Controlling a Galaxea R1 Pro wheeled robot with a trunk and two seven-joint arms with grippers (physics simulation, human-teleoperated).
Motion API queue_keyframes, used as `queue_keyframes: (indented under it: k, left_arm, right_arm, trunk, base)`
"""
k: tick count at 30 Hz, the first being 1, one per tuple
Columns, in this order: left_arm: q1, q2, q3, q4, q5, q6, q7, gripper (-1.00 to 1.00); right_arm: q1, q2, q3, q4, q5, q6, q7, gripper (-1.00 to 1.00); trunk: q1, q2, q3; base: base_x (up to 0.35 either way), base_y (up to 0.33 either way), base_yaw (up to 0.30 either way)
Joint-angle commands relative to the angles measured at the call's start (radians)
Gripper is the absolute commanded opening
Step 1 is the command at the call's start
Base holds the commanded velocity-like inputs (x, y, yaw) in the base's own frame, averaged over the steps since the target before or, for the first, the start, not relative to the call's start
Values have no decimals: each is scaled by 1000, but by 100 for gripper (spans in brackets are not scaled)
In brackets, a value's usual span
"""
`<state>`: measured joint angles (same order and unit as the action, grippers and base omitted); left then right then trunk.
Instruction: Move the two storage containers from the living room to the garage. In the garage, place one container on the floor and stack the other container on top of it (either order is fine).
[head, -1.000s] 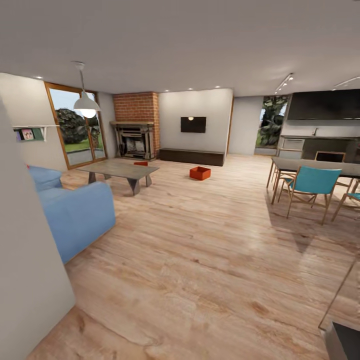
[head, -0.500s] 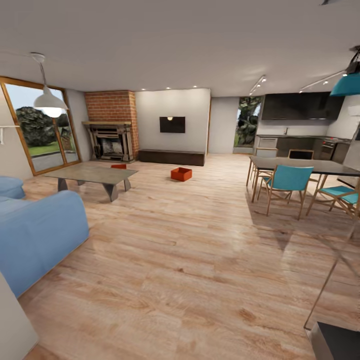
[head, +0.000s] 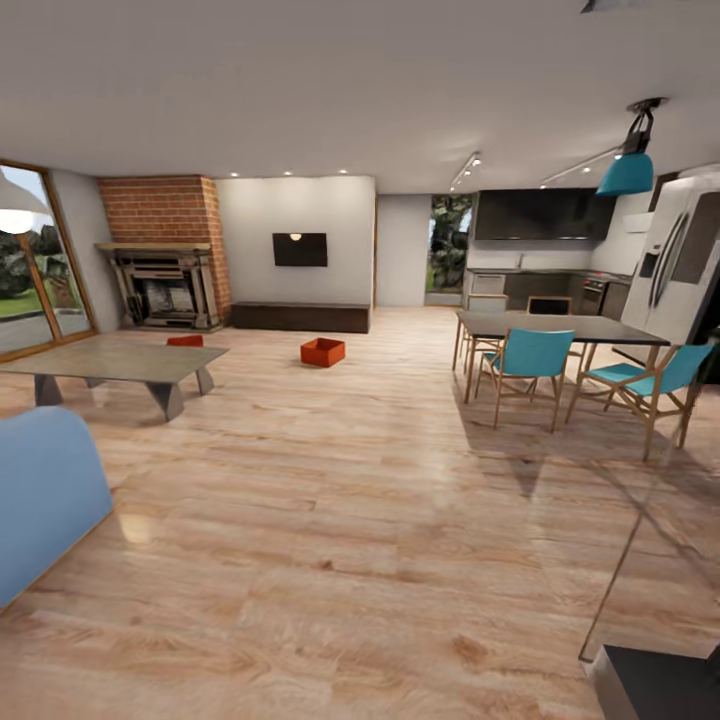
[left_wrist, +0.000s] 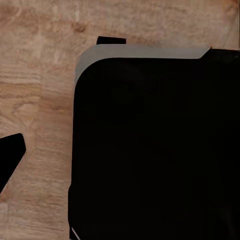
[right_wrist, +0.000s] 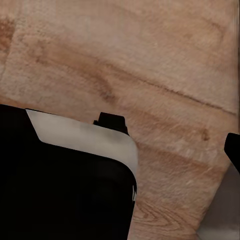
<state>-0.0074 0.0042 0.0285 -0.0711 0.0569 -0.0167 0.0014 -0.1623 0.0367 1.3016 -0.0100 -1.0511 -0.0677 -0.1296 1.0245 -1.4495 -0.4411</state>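
Observation:
Two red-orange storage containers sit on the light wood-plank floor of the living room, far ahead in the head view. One container (head: 322, 352) stands in the open in front of the dark TV bench. The other container (head: 185, 341) is partly hidden behind the low table (head: 115, 362). My left gripper (left_wrist: 120, 157) hangs over my own black base, with one dark fingertip (left_wrist: 11, 154) at the picture's edge. My right gripper (right_wrist: 120, 150) also hangs low, one fingertip (right_wrist: 233, 150) at the edge. Nothing is held. The garage is out of view.
A blue sofa (head: 40, 500) is close on the left. A dining table (head: 545, 328) with teal chairs (head: 528, 360) stands on the right, with a fridge (head: 680, 260) behind. A brick fireplace (head: 160, 285) is at the far left. Wide wood floor (head: 330, 500) lies ahead.
The camera has swung right and moved forward: the near wall left the picture, the sofa slid left, and the fridge and teal lamp came in. The containers have not moved.

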Motion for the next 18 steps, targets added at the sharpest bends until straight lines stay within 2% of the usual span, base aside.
queue_keyframes:
  k: [1,7,18]
  left_arm:
    - [0,0,2,0,6,-2,0,100]
    - [0,0,2,0,6,-2,0,100]
    - [0,0,2,0,6,-2,0,100]
  right_arm:
    - [0,0,8,-1,-8,-1,-4,100]
    - [0,0,10,-1,-7,-1,-4,100]
    - [0,1,10,-1,-7,0,-4,100]
  trunk:
    - [1,0,-1]
    - [1,0,-1]
    - [1,0,-1]
  base:
    - [323,0,-262]
    - [323,0,-231]
    - [323,0,-18]
